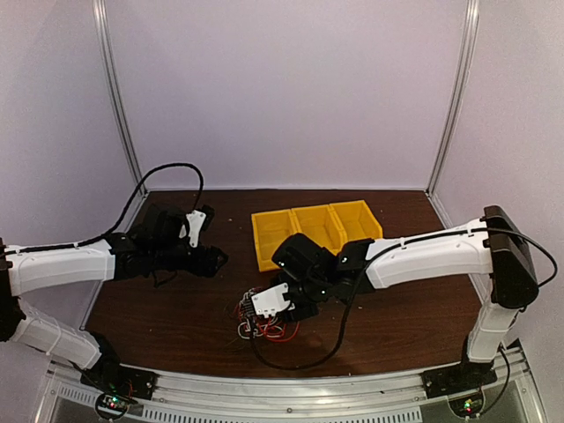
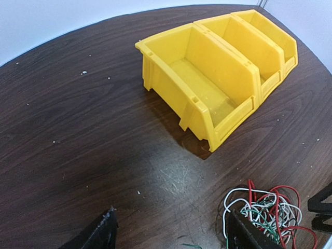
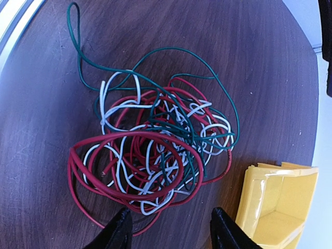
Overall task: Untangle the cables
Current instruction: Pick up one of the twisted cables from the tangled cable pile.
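The cables (image 3: 155, 145) are a tangled clump of thin red, white and green wires lying on the dark wooden table. In the top view the cables (image 1: 280, 333) lie near the front middle. My right gripper (image 3: 174, 233) is open and empty, hovering just above the near edge of the clump; in the top view the right gripper (image 1: 264, 313) partly hides it. My left gripper (image 2: 174, 239) is open and empty over bare table, with the cables (image 2: 267, 207) to its right, behind its right finger (image 2: 249, 233). In the top view the left gripper (image 1: 211, 260) is left of the clump.
Three joined yellow bins (image 1: 313, 229) stand behind the clump, also seen from the left wrist (image 2: 207, 78) and the right wrist (image 3: 275, 202). A thick black arm cable (image 1: 300, 361) loops over the table's front. Walls enclose the table.
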`<action>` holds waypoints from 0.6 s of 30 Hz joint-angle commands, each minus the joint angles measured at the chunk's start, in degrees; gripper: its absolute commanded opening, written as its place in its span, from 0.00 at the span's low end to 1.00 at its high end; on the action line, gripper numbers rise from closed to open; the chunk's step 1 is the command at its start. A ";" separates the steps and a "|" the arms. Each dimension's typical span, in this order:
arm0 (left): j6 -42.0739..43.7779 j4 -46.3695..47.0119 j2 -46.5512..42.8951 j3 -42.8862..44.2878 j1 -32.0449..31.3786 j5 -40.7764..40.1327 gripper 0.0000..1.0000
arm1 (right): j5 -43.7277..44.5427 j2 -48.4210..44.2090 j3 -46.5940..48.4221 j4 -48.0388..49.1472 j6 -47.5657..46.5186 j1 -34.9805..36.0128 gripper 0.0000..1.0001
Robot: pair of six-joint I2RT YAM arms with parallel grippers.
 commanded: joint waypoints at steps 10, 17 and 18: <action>-0.90 0.53 0.23 1.70 0.35 0.50 0.75 | 7.72 1.81 2.72 1.18 -6.98 5.26 0.44; -1.20 0.46 0.98 1.85 0.35 0.93 0.75 | 7.73 3.38 4.79 -0.21 -9.60 6.26 0.36; -1.19 0.42 1.09 1.88 0.35 0.98 0.75 | 7.80 3.64 5.01 -0.55 -9.87 6.27 0.36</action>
